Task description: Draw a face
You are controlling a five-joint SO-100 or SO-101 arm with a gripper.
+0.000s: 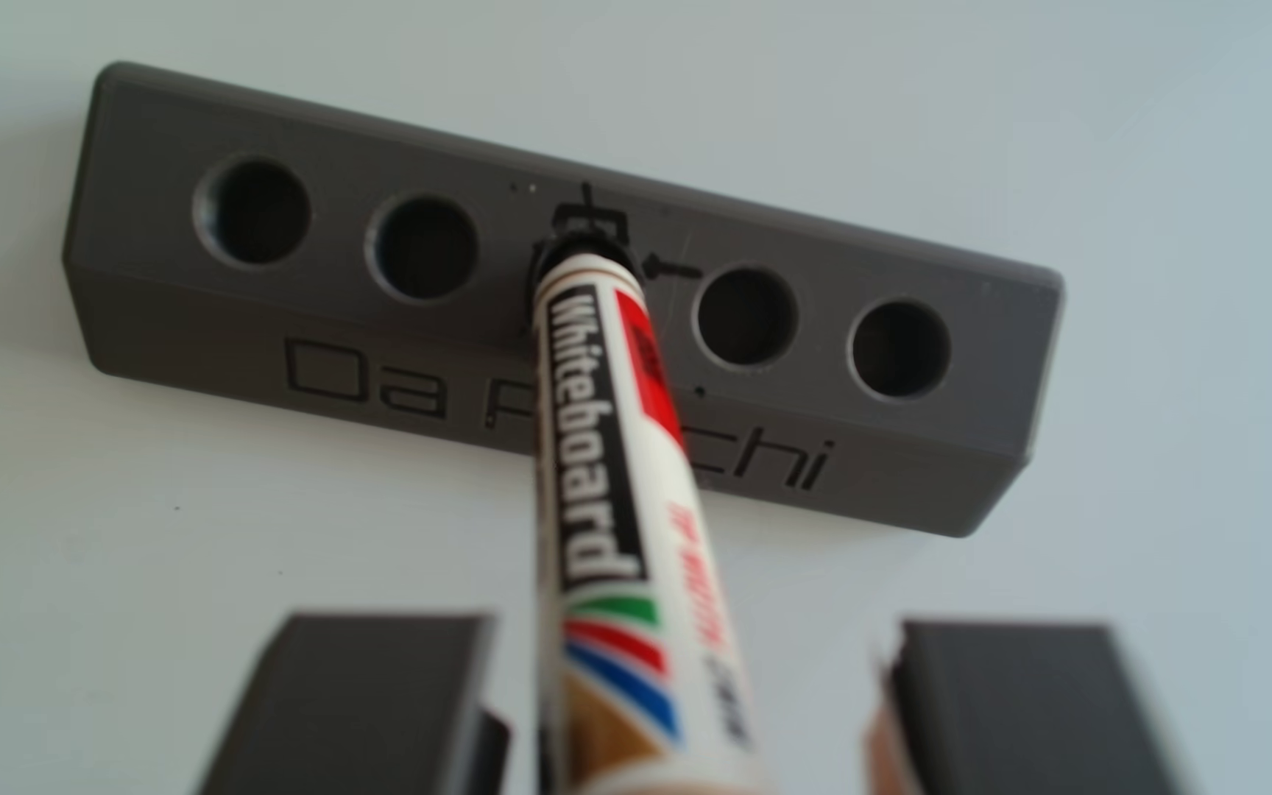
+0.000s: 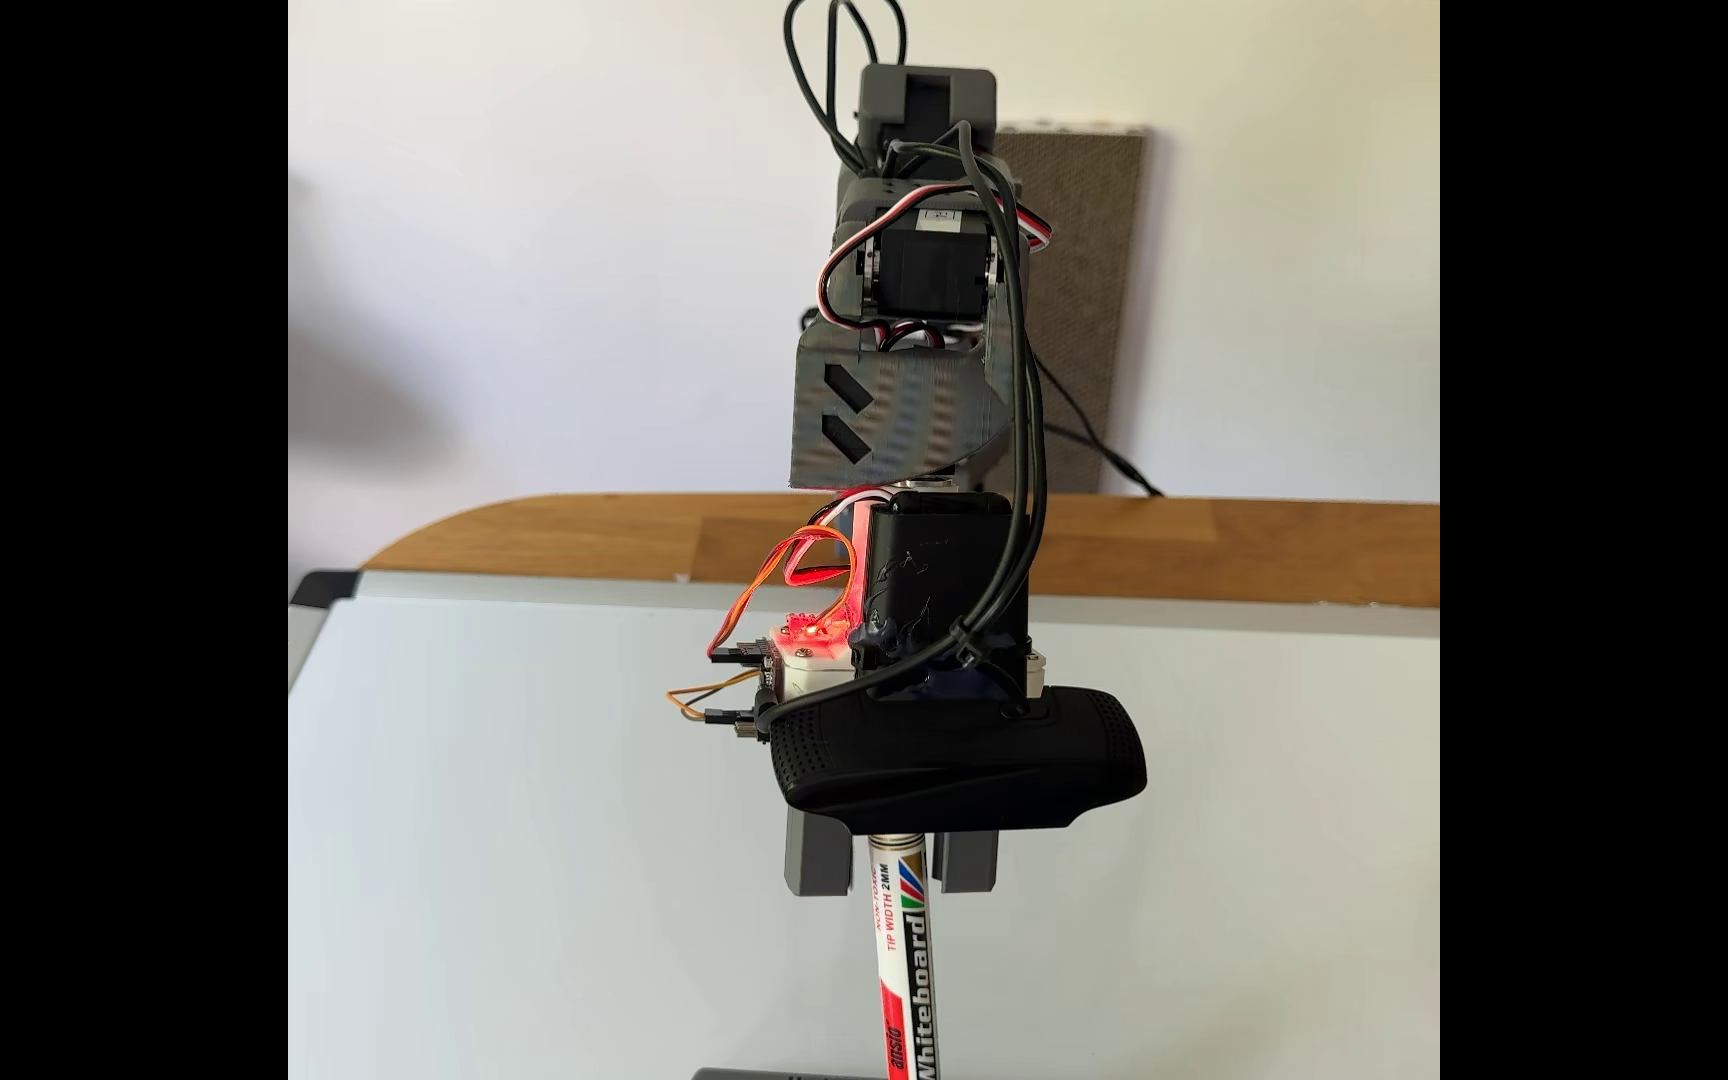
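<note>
Grey printed plastic forms the marker holder [image 1: 159, 321], a long rectangular block with chamfered edges, five round sockets along its top and "Da Pinchi" engraved on its front. In the other view we see a whiteboard marker [image 1: 595, 459] standing in the middle socket. Its glossy white barrel carries a black "Whiteboard" band, a red panel and coloured diagonal stripes, and small black pen scribbles ring that socket. The block lies on a smooth white whiteboard [image 1: 159, 611].

The gripper [image 1: 694, 642] hangs above with its two blocky grey fingers [image 1: 373, 703] on either side of the barrel. We see a clear strip of whiteboard between the marker and the right finger, and a narrower gap on the left. The pincer therefore stands apart around the marker and is not clamped on it.

In the fixed view the arm [image 2: 891, 415] is layered grey print with black servos and looping black, red and orange wires. A matte black webcam [image 2: 953, 758] sits across the wrist above the gripper [image 2: 896, 883], and the marker [image 2: 907, 966] drops straight down from between the fingers. The whiteboard [image 2: 527, 831] lies on a rounded wooden tabletop [image 2: 1203, 550]. From these views we cannot tell where the face is.
</note>
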